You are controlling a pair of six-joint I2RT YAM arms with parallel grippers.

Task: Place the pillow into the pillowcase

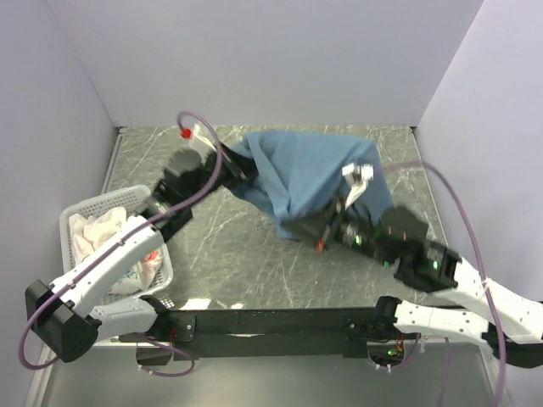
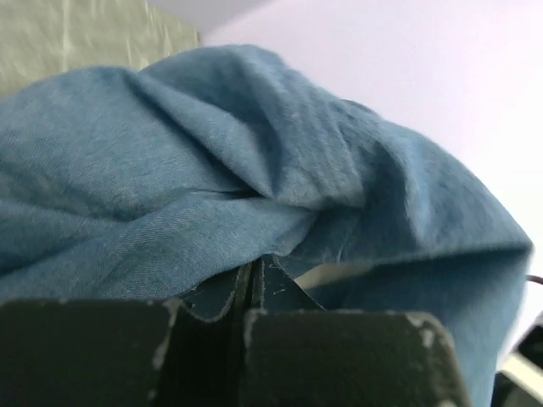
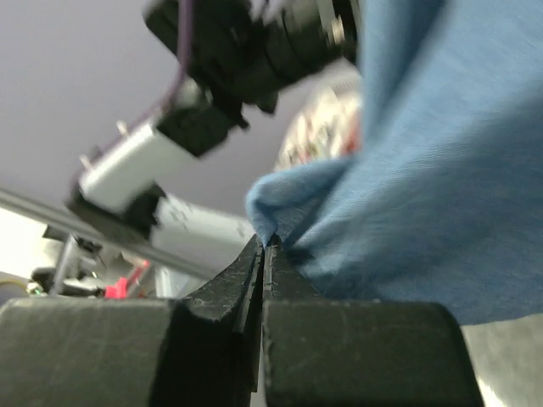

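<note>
Expect the soft, blue woven-cloth pillowcase [image 1: 301, 174] to handle as light, limp fabric. It has no stiffness, so it sags and folds wherever you are not holding it, and a thin edge can slide out of a shallow pinch. Take it by the hem at the opening, with the two holds well apart, so the mouth spreads instead of collapsing.

The left gripper [image 2: 254, 271] is pressed together on a fold of the blue cloth, which shows as a thin edge caught between its dark pads. The right gripper [image 3: 265, 246] is likewise clamped on a bunched corner of the fabric.

In the overhead view the pillowcase hangs tented between the left gripper [image 1: 231, 165] and the right gripper [image 1: 312, 227], above the far middle of the grey marbled table [image 1: 229, 254]. It looks matte and creased, with deep folds running toward each pinch. You cannot tell from these views where its opening lies.

As for the pillow, a cream-white soft bundle [image 1: 97, 229] lies in the white slatted plastic basket [image 1: 76, 212] at the table's left edge, well apart from the cloth. It may be the pillow, and a print with red patches can be made out. If it is, judge it plump, springy and bulky rather than heavy, so grip it at a corner or seam, where the filling thins.
</note>
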